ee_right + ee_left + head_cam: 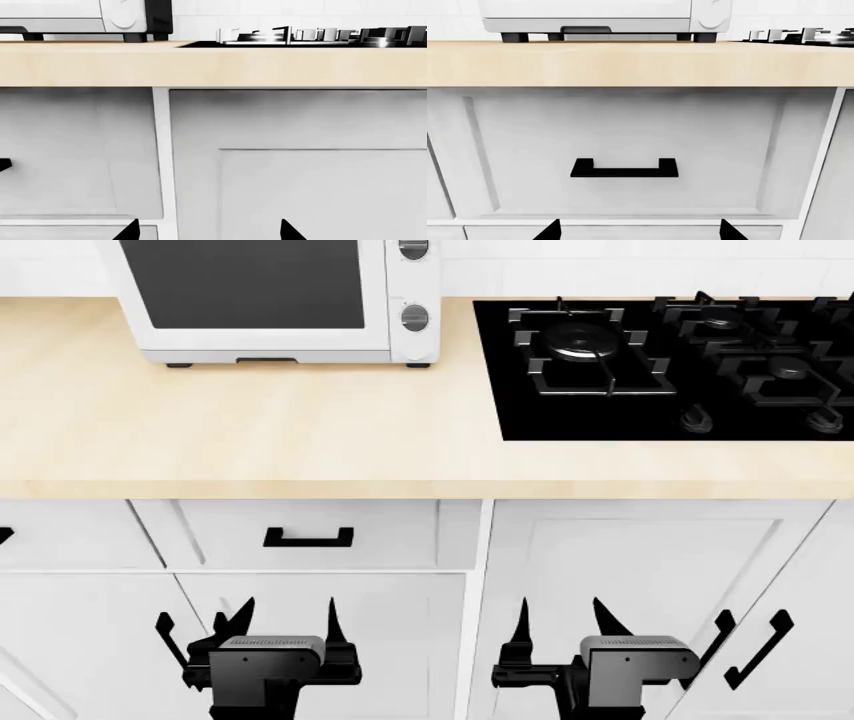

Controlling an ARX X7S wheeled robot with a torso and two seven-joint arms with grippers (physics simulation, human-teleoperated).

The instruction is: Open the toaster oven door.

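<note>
Toaster oven (274, 300) sitting at upper left of head view, on wooden counter (267, 430), beside black gas hob (667, 365). Door (247, 290) looking shut; its bar handle is showing at the bottom edge. You are holding left gripper (283, 622) and right gripper (561, 620) low, at bottom of frame, facing white cabinet drawer (307, 535). Both sets of jaws are spread, holding nothing. Step in hand: just starting, I think. Next move: lifting one arm above counter, reaching toward door's top edge.
</note>
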